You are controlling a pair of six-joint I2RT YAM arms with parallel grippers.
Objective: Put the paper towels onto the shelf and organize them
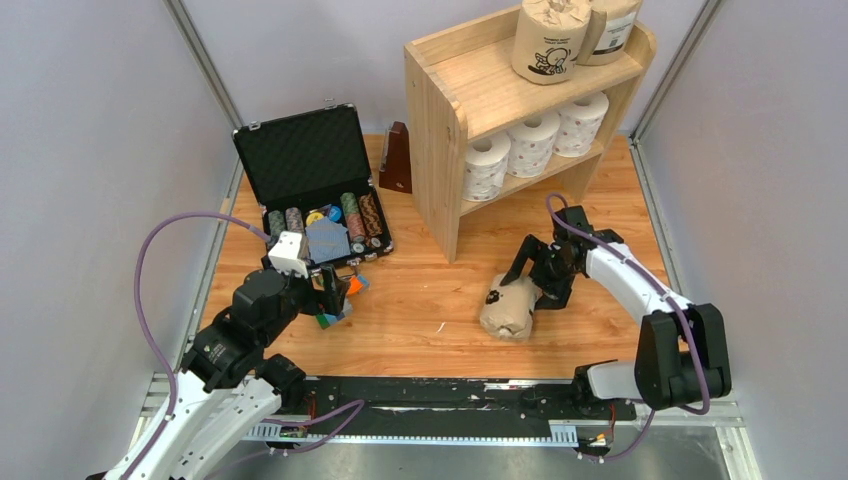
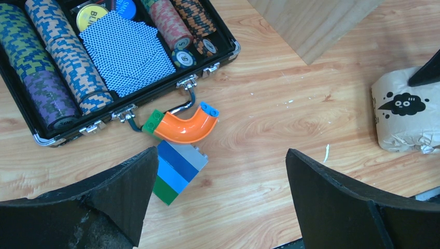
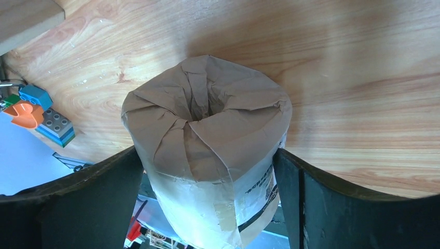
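The pine shelf (image 1: 440, 110) stands at the back right. Two tan printed paper towels (image 1: 548, 40) (image 1: 610, 25) stand on its top. Three white ones (image 1: 487, 165) (image 1: 532, 143) (image 1: 580, 123) line its lower tier. A third tan roll (image 1: 510, 305) (image 3: 207, 104) lies on its side on the table in front of the shelf. My right gripper (image 1: 537, 285) (image 3: 207, 153) straddles it, a finger at each side. My left gripper (image 1: 335, 295) (image 2: 222, 153) hangs open near the brick stack, left of the roll (image 2: 402, 111).
An open black case (image 1: 300, 160) of poker chips and cards sits at the back left. A striped brick stack (image 2: 179, 171) and an orange curved piece (image 2: 187, 127) lie just in front of it. A dark brown wedge-shaped object (image 1: 397, 160) stands beside the shelf. A black rail (image 1: 450, 395) runs along the near edge.
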